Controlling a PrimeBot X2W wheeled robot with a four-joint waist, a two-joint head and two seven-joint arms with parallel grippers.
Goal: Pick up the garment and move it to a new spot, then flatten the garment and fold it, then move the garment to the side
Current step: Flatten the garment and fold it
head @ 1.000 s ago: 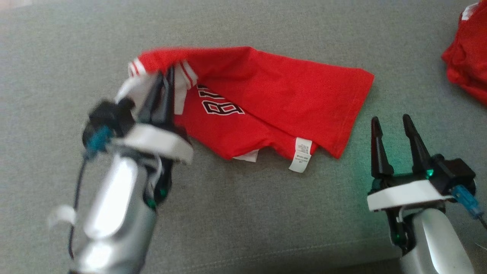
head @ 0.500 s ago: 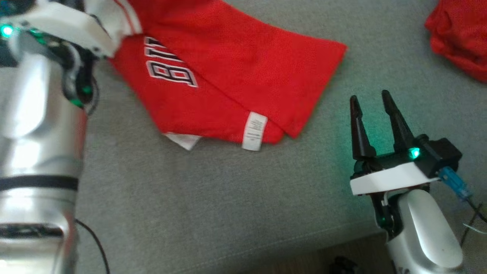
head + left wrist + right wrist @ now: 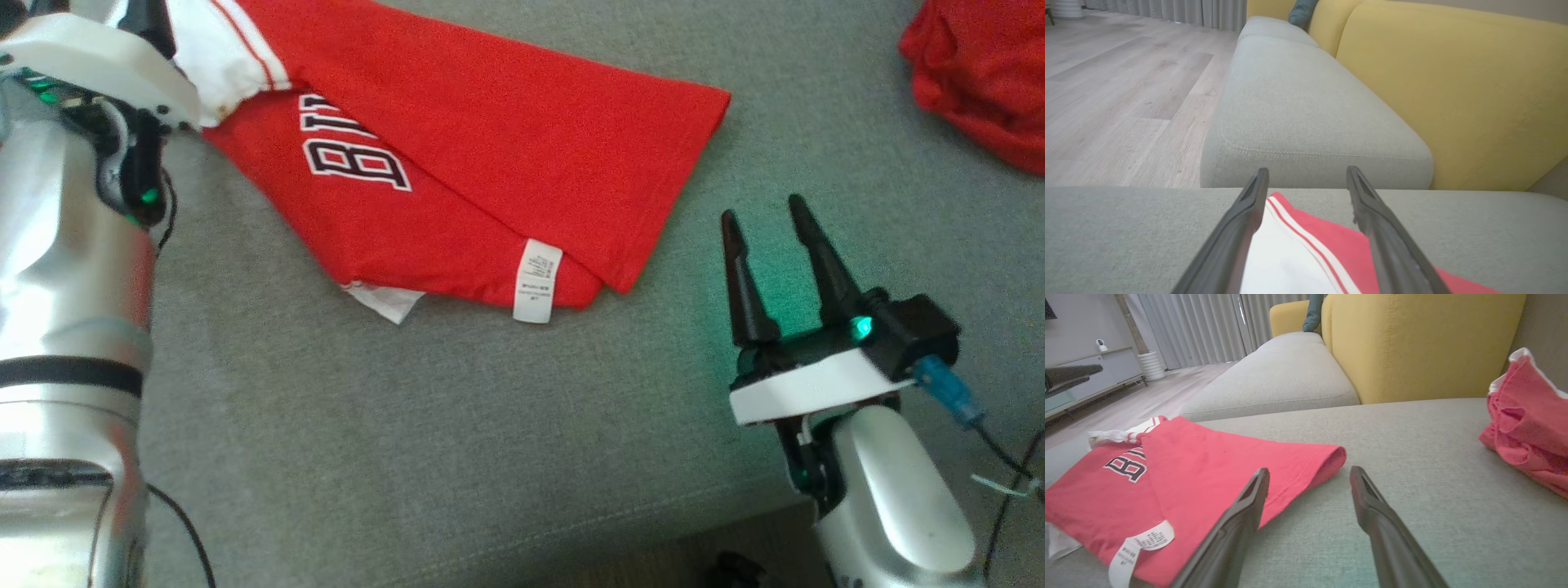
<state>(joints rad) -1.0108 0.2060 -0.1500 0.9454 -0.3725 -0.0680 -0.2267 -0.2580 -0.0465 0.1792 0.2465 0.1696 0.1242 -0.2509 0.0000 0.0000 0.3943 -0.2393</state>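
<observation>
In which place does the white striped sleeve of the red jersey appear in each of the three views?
Head view: the white striped sleeve is at the upper left.
Left wrist view: the sleeve is at the bottom middle, between the open left tool fingers.
Right wrist view: the sleeve is at the left, at mid-height.
Shared landmark: the grey seat cushion under the red jersey.

A grey sofa cushion [image 3: 457, 425] carries a folded red garment [image 3: 506, 163], flat just left of the fingers [image 3: 819, 257] of the right gripper [image 3: 758, 209]. A crumpled second red garment [image 3: 980, 82] lies well beyond them to the right.
</observation>
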